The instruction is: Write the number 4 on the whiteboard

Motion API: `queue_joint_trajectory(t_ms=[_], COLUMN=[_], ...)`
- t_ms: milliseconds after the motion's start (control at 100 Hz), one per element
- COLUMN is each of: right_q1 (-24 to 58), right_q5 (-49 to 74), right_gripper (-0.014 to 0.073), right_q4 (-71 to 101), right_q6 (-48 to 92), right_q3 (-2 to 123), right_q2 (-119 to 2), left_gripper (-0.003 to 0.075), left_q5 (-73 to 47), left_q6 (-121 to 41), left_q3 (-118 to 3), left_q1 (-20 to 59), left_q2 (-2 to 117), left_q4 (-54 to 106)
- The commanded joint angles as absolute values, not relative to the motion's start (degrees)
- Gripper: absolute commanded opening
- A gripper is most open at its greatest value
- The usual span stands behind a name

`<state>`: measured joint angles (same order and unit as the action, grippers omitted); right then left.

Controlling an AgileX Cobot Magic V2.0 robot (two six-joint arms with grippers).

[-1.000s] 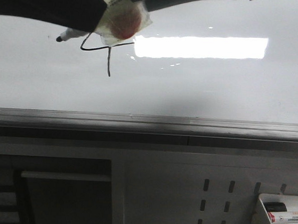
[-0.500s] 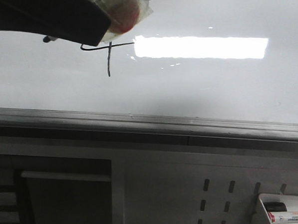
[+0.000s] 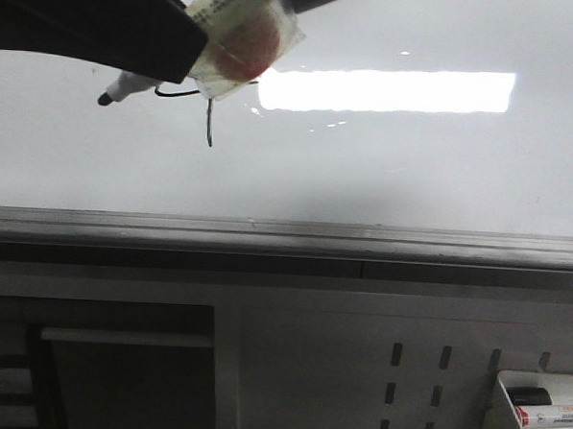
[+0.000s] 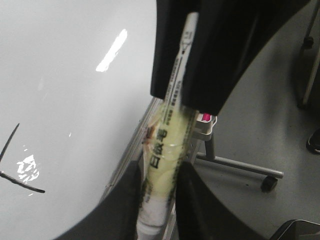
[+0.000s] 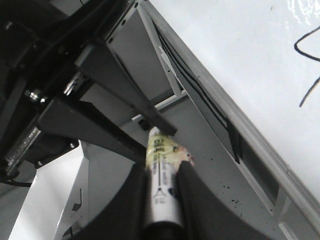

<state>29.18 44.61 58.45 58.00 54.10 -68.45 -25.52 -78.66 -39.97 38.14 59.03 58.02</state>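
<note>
In the left wrist view, the left gripper (image 4: pixel 162 190) pinches a white marker (image 4: pixel 165 165) with yellowed tape around its barrel, its dark fingers (image 4: pixel 195 200) pressed against either side. The right wrist view shows the right gripper (image 5: pixel 162 192) clamped on the same marker (image 5: pixel 162 175), the barrel running between its two fingers (image 5: pixel 192 200), with the other arm's dark fingers closing on the far end of the pen.

Nearest in the front view, a small white tray (image 3: pixel 538 412) at the lower right holds spare markers, set against a perforated grey panel (image 3: pixel 417 390). Above it runs the grey metal ledge (image 3: pixel 285 238) along the lower edge of the whiteboard (image 3: pixel 394 172). Over the board's upper left, both dark arms meet around the taped marker (image 3: pixel 238 44), whose black tip (image 3: pixel 106 99) points left and hangs off to the left of the drawn lines. The number 4 (image 3: pixel 209 119) sits on the board just left of the bright rectangular reflection (image 3: pixel 384 90); only its vertical stem and part of the horizontal bar show, the rest being hidden behind the grippers.
</note>
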Motion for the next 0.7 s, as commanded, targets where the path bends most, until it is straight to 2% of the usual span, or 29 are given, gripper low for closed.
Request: queue_joint_trajectory(t_ms=[0, 120, 190, 280, 360, 400, 450, 690], right_q1=[28.76, 28.76, 28.76, 28.76, 28.70, 28.29, 27.40, 18.17], right_q5=[44.44, 44.55, 44.88, 45.14, 43.94, 43.71, 43.71, 45.40], right_gripper=[-0.0051, -0.0030, 0.0034, 0.0207, 0.0401, 0.0445, 0.0470, 0.0469], right_q4=[60.99, 61.13, 61.13, 61.13, 61.13, 61.13, 61.13, 58.16], right_q6=[57.87, 57.71, 57.71, 57.33, 56.45, 56.45, 56.34, 52.57], right_q3=[55.98, 55.98, 55.98, 55.98, 55.98, 55.98, 56.26, 55.74], right_q2=[-67.38, -67.38, -67.38, -67.38, -67.38, -67.25, -66.87, -61.31], left_gripper=[-0.0020, -0.0020, -0.0020, -0.0020, -0.0020, -0.0020, -0.0021, -0.0021], left_q5=[-22.63, -22.63, -22.63, -22.39, -22.17, -21.93, -21.31, -8.83], left_q6=[-77.35, -77.35, -77.35, -77.23, -75.88, -75.01, -73.59, -62.25], left_q3=[-41.44, -41.44, -41.44, -41.44, -41.44, -41.44, -41.44, -37.68], left_q1=[38.45, 38.45, 38.45, 38.45, 38.45, 38.45, 38.45, 35.24], left_q2=[58.43, 58.43, 58.43, 58.30, 58.23, 58.23, 58.18, 52.82], left_q4=[60.66, 60.66, 60.66, 60.90, 61.04, 61.04, 61.04, 63.22])
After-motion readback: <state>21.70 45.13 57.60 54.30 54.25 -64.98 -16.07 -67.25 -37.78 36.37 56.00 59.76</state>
